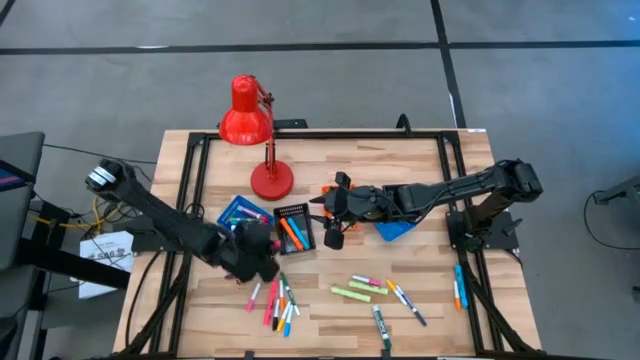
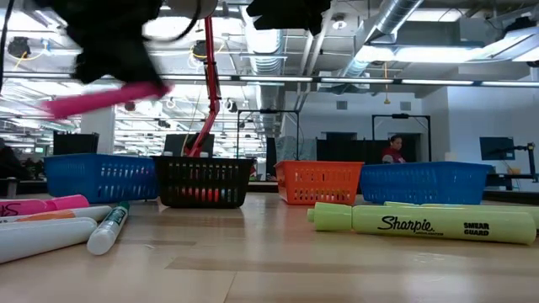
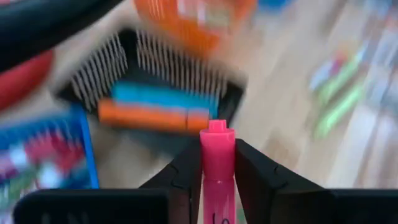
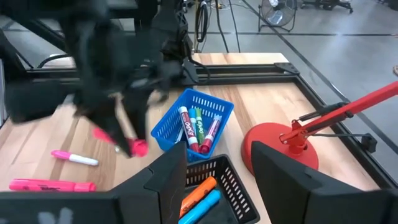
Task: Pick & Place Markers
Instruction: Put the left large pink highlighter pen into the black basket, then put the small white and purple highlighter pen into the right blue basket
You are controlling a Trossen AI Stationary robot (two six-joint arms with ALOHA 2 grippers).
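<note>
Right gripper (image 4: 217,171): fingers parted, empty, above black tray (image 4: 227,190) holding orange and blue markers (image 4: 200,199). Left gripper (image 4: 127,134) grips pink marker (image 4: 118,142) beside blue tray (image 4: 168,121). Red lamp base (image 4: 280,146) adjacent.

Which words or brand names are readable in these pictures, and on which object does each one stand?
"Sharpie": on the yellow highlighter lying on the table, low view.
"SMEAR GUARD": smaller print on the same highlighter.
Print on the white marker beside the pink ones: too blurred to read.
Labels on the markers in the blue tray, right wrist view: "EXPO".
Paper sheet beside the table, high view: unreadable.
</note>
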